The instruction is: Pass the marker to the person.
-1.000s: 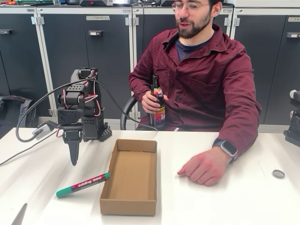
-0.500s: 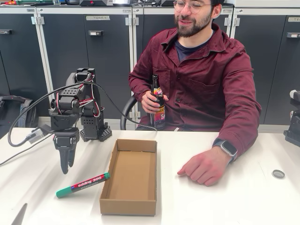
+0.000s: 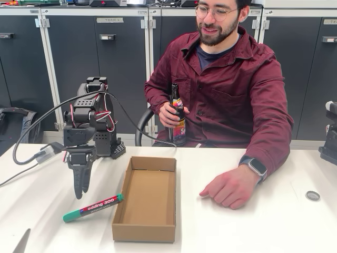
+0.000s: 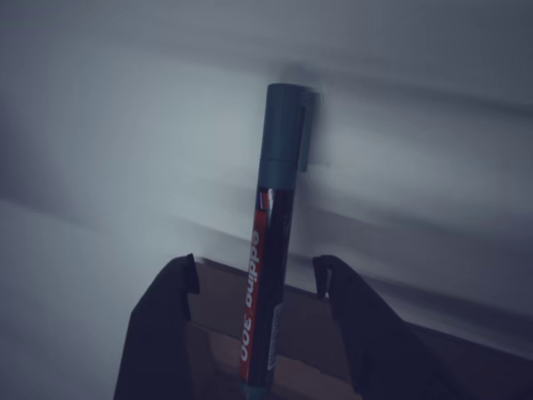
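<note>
i see the marker (image 3: 93,207) leaning from the white table (image 3: 253,226) onto a tray's rim, teal plastic with a red band, just below my gripper (image 3: 80,191), untouched. the gripper's dark fingers (image 4: 158,333) are spread wide, either side of the marker in the wrist view. the open cardboard tray (image 3: 147,197) sits to its right. behind, the person (image 3: 226,95) holds a dark glass bottle (image 3: 177,117), other hand (image 3: 231,190) resting flat.

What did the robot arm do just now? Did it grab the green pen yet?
Not yet. The pincer swung left, then came back right, and now hangs low just above the marker, its fingers straddling it in the wrist view without holding it. The marker, the cardboard box and the person's hand on the table stayed put; his other hand keeps holding the bottle.
</note>
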Controlling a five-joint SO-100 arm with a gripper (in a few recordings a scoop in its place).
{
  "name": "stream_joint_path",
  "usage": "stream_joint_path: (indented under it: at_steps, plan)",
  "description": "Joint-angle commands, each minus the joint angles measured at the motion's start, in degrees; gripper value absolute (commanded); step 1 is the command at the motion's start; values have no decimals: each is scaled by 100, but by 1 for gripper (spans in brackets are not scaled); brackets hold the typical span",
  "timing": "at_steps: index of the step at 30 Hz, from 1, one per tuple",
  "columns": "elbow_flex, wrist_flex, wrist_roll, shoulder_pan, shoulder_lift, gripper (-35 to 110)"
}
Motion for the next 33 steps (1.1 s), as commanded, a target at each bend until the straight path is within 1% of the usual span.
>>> stream_joint_path:
  at_steps: [1,10,33]
  plan:
    - [-334,-202,-18,-44,-105,32]
    - [-580,-193,-18,-123,-615,32]
    - [-1002,-176,-18,-141,-1213,32]
